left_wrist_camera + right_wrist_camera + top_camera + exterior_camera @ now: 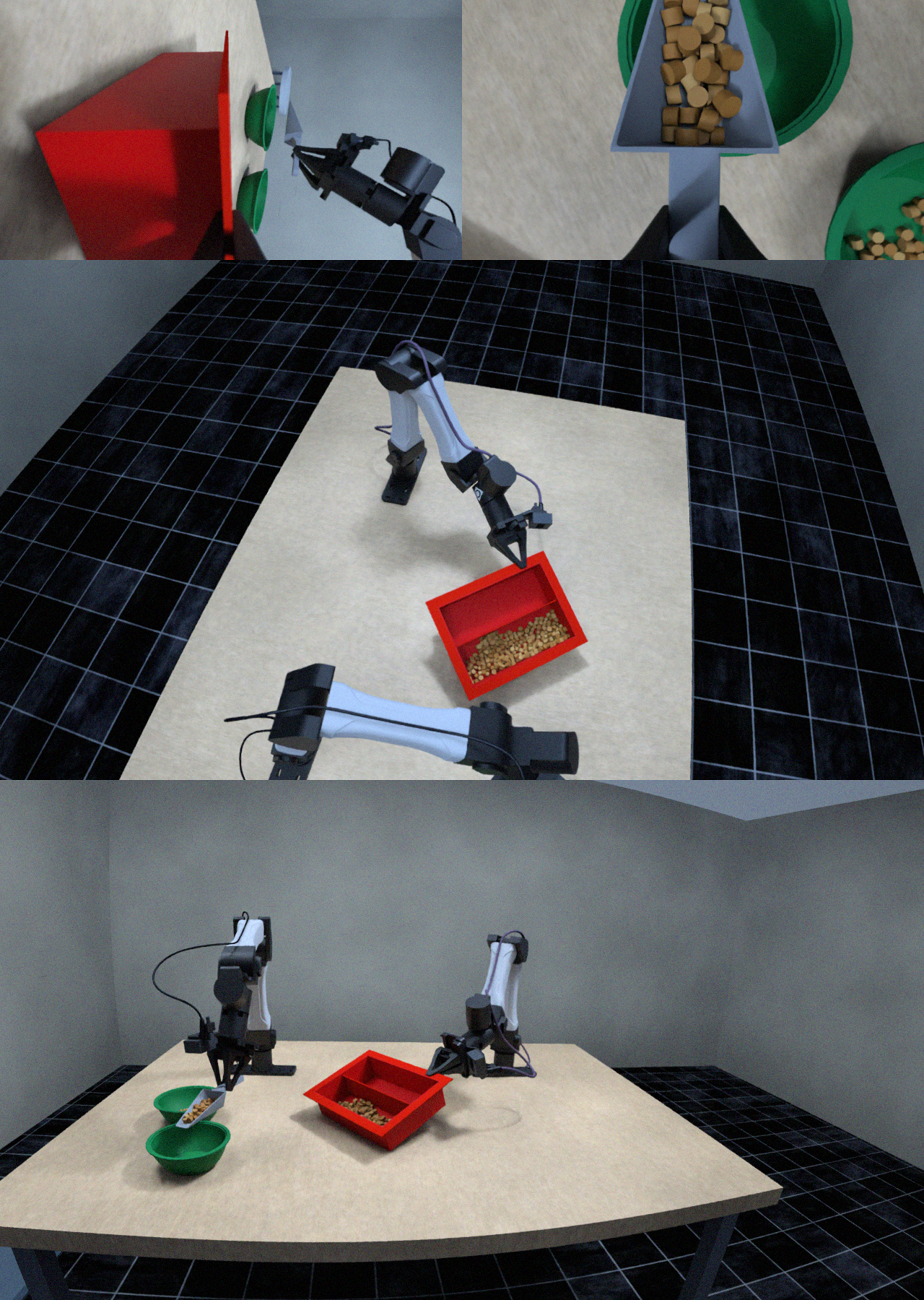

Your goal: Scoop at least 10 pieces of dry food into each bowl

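My left gripper is shut on the rim of the red box, which is tilted, with that side raised. Loose food lies in its lower compartment. My right gripper is shut on the handle of the grey-blue scoop. The scoop holds several pieces and is above the front green bowl, whose visible inside is empty. The other green bowl holds several pieces.
Both bowls stand upright on the table, close together near its edge. The box stands between the bowls and the left arm's base. The right arm hides the bowls in the top view or they lie outside that view.
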